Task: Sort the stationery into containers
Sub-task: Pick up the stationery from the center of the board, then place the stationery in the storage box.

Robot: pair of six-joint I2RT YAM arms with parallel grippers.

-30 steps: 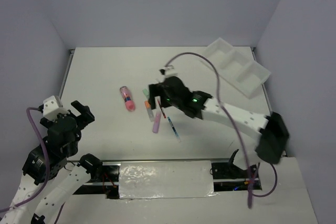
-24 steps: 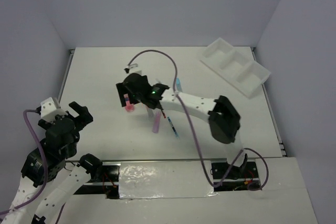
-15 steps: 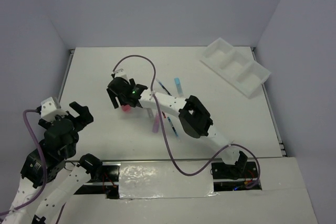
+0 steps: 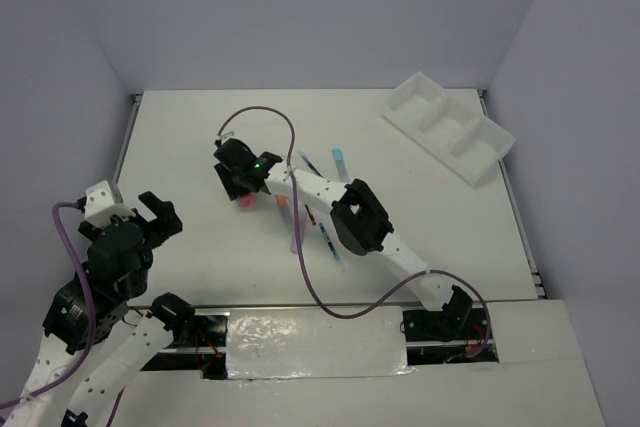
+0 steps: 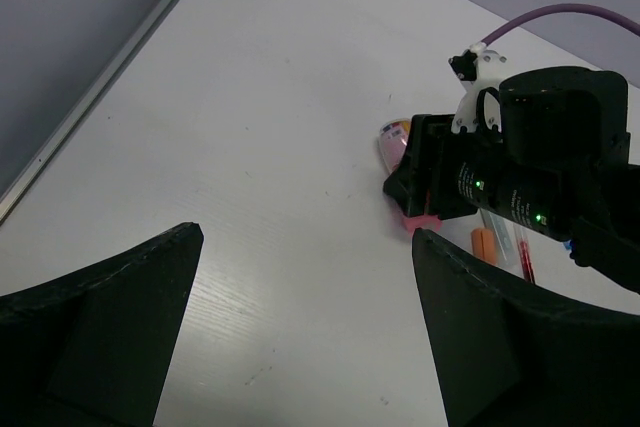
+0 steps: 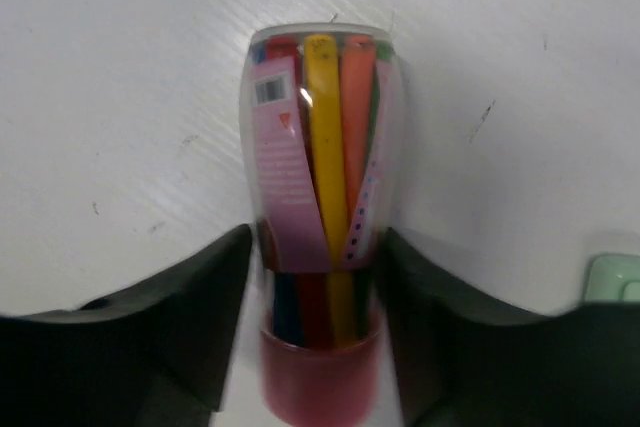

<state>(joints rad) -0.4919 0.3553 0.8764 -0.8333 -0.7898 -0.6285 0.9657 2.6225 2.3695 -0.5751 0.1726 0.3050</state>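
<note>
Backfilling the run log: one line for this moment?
right hand straddling pen tube on table | left hand open, empty | tray empty

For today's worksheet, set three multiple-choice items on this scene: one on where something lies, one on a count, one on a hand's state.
1. Where does the pen tube lie?
A at the table's near edge
B between the fingers of the right hand
C against the far wall

2. How many compartments has the white tray?
A two
B three
C five

3. How is the left hand?
A open and empty
B shut on a pen
C shut on a highlighter

Answers:
1 B: the right wrist view shows a finger at each side of it.
2 B: two dividers show from above.
3 A: its fingers stand wide apart with nothing between them.
</note>
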